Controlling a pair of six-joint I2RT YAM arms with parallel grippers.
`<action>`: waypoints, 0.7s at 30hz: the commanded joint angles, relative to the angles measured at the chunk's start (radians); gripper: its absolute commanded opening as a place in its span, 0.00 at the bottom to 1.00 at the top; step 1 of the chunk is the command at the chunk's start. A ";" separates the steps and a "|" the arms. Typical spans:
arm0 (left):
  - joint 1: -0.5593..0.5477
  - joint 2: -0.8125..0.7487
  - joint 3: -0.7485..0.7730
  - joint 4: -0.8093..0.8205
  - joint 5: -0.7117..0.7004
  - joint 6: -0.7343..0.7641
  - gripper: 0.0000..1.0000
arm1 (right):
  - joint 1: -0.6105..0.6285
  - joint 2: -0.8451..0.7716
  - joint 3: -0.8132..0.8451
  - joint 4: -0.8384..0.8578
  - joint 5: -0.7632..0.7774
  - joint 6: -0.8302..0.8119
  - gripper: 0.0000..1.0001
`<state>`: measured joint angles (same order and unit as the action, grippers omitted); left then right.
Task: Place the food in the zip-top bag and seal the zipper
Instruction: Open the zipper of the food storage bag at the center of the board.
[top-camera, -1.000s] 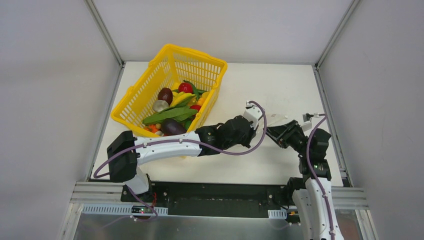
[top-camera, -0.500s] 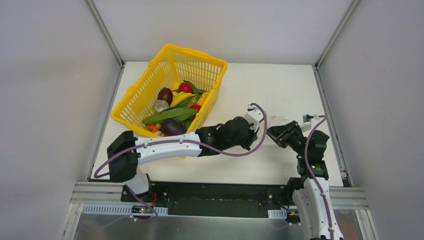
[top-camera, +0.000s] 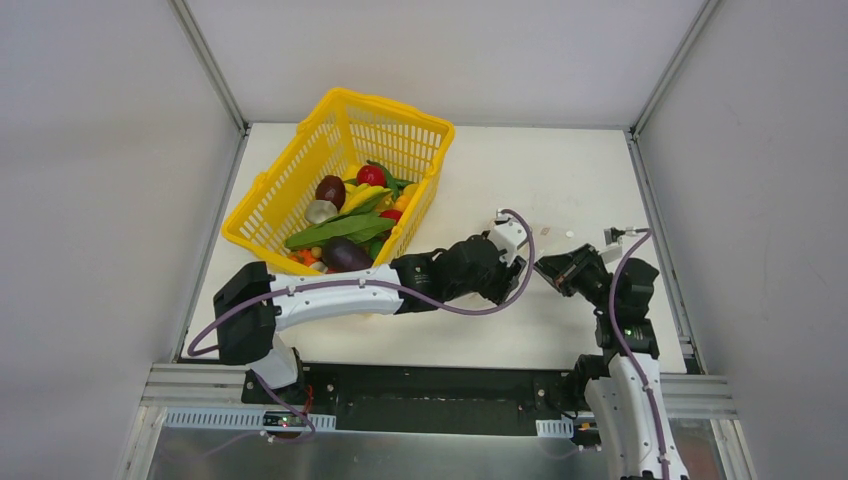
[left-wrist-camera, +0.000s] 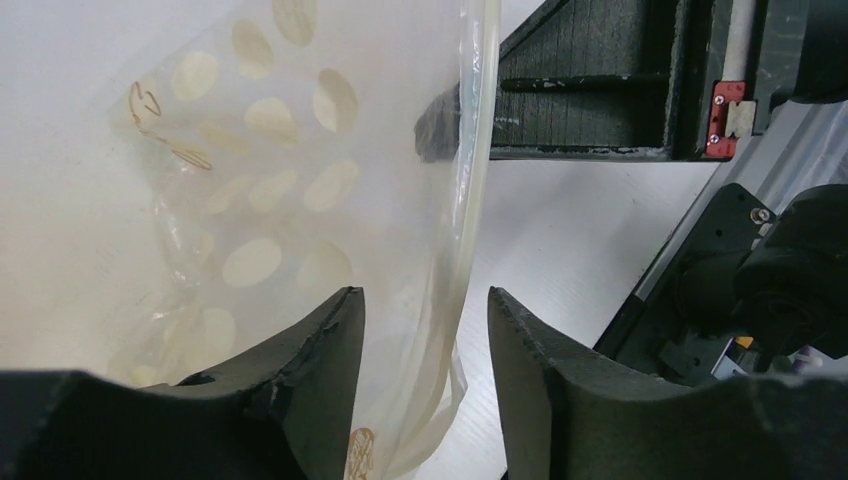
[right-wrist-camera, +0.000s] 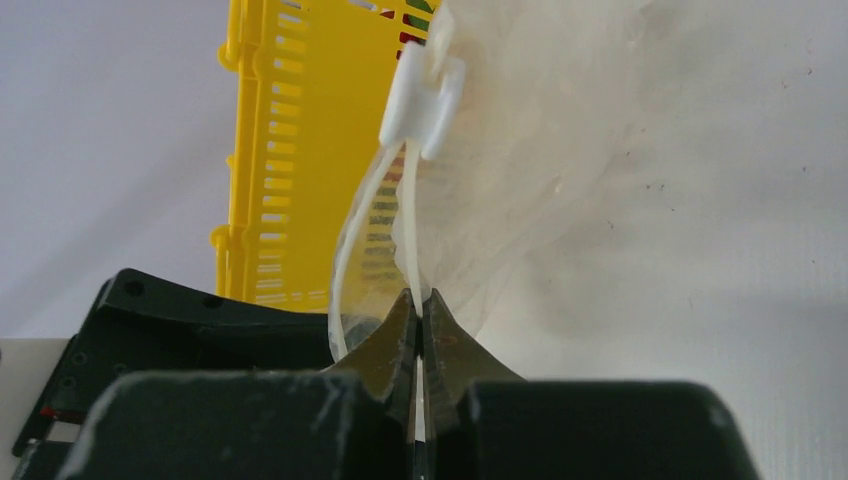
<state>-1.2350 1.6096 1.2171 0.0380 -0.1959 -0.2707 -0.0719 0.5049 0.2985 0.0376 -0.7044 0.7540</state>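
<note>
The clear zip-top bag (left-wrist-camera: 250, 190) with whitish dots hangs between my two grippers. Its zipper (left-wrist-camera: 470, 190) runs down the mouth edge, with a white slider (right-wrist-camera: 425, 95) on it. My left gripper (left-wrist-camera: 420, 345) is open, and the bag's mouth edge hangs between its jaws. My right gripper (right-wrist-camera: 418, 305) is shut on the zipper strip (right-wrist-camera: 410, 250) below the slider. From above, the left gripper (top-camera: 518, 268) and the right gripper (top-camera: 546, 270) nearly meet right of centre. The food (top-camera: 345, 215) lies in the yellow basket; none shows in the bag.
The yellow mesh basket (top-camera: 385, 105) stands at the back left, tilted toward my left arm, and shows behind the bag in the right wrist view (right-wrist-camera: 290, 150). White walls with metal posts enclose the table. The right gripper's black body (left-wrist-camera: 600, 90) sits close ahead of the left fingers.
My left gripper has opened and my right gripper has shut, with the bag between them. The basket and food have not moved.
</note>
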 joint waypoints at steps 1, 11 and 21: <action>0.009 -0.001 0.102 -0.026 -0.036 0.026 0.50 | 0.004 -0.014 0.086 -0.069 -0.033 -0.085 0.00; 0.009 0.049 0.184 -0.171 -0.155 0.121 0.47 | 0.008 -0.035 0.161 -0.204 -0.065 -0.190 0.00; 0.000 0.041 0.166 -0.067 0.051 0.103 0.60 | 0.009 -0.002 0.155 -0.194 -0.058 -0.182 0.00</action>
<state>-1.2350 1.6516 1.3720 -0.0868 -0.2276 -0.1722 -0.0677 0.4904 0.4229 -0.1776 -0.7456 0.5831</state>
